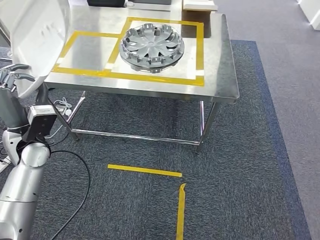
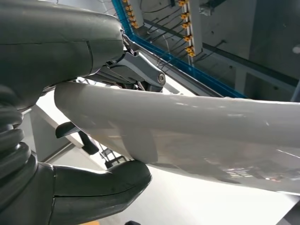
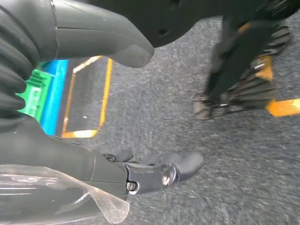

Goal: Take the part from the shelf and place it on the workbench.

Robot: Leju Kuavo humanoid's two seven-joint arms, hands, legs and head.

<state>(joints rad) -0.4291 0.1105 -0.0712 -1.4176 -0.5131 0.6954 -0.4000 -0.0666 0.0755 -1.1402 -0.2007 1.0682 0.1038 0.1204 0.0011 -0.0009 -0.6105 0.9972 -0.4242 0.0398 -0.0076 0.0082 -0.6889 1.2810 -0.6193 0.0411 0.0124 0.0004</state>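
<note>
One big white part (image 1: 36, 40) is held up high by the robot's left hand (image 1: 13, 75), at the near left corner of the surface (image 1: 219, 65). In the left wrist view the thumb (image 2: 102, 185) sits under the part (image 2: 198, 140) and the fingers (image 2: 141, 68) press on its other side, so the left hand is clamped on it. The step now looks like putting the part down on the surface. To do it well, the robot should probably carry the part over the yellow tape box (image 1: 81, 35) on the left, which has bare metal inside. It should keep clear of the grey wheel cover (image 1: 152, 45) lying in the next box. It should lower the part slowly and let go only when it rests flat. The part is white, smooth and shiny, with a round curved edge like a shell. It looks wide and thin, so it may wobble if moved fast. The right hand (image 3: 141, 171) hangs over the grey carpet (image 3: 212, 187) with its fingers apart and nothing in it.
</note>
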